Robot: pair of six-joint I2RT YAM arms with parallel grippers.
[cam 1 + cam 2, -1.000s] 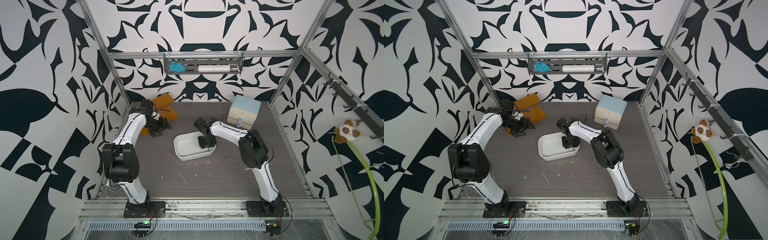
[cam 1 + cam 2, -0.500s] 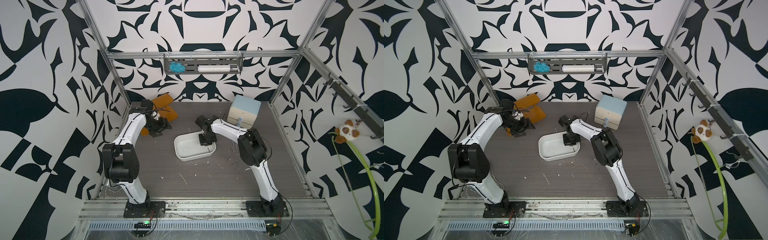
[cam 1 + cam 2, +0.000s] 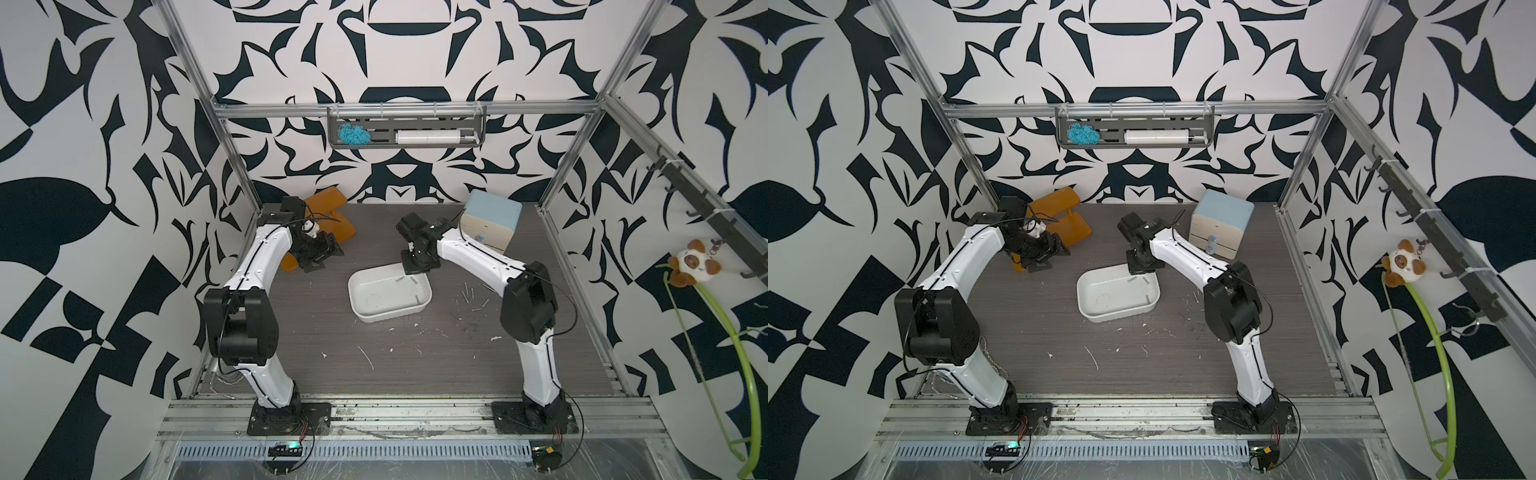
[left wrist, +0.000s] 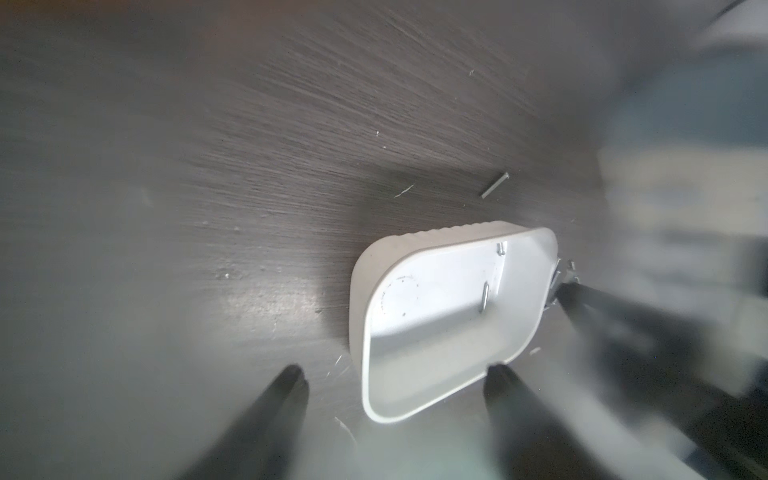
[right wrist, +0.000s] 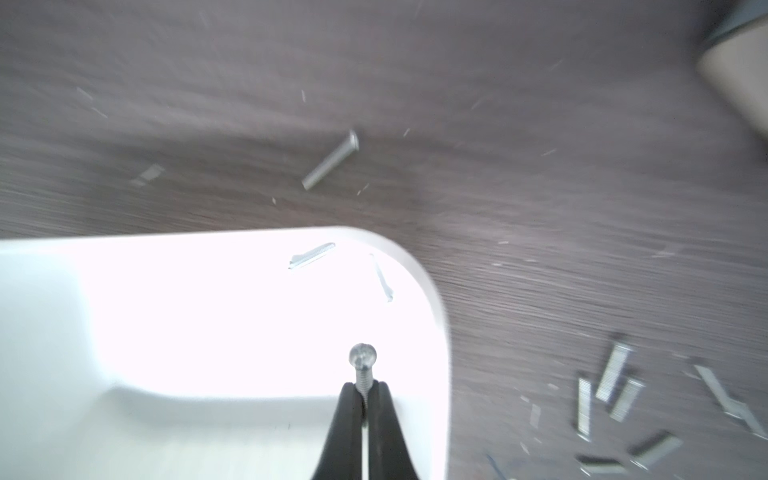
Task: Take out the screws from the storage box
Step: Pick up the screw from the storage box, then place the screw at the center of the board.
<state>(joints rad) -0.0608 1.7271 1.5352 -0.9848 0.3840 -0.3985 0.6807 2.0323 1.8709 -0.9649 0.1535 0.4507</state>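
Right gripper (image 5: 365, 388) pinches a screw (image 5: 363, 357) by the shank over the box (image 5: 187, 316); hold firm, clear the rim. Left gripper (image 4: 397, 374) hangs wide.

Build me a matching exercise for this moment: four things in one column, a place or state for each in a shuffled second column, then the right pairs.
Things
1. right end effector
2. left end effector
3. storage box
4. two-drawer cabinet

Place or state
A. open, holding nothing
B. between the two arms, with loose screws lying inside
C. shut on a screw, above a corner of the tub
D. pale blue top, at the back beside the right arm

Pairs: 1-C, 2-A, 3-B, 4-D
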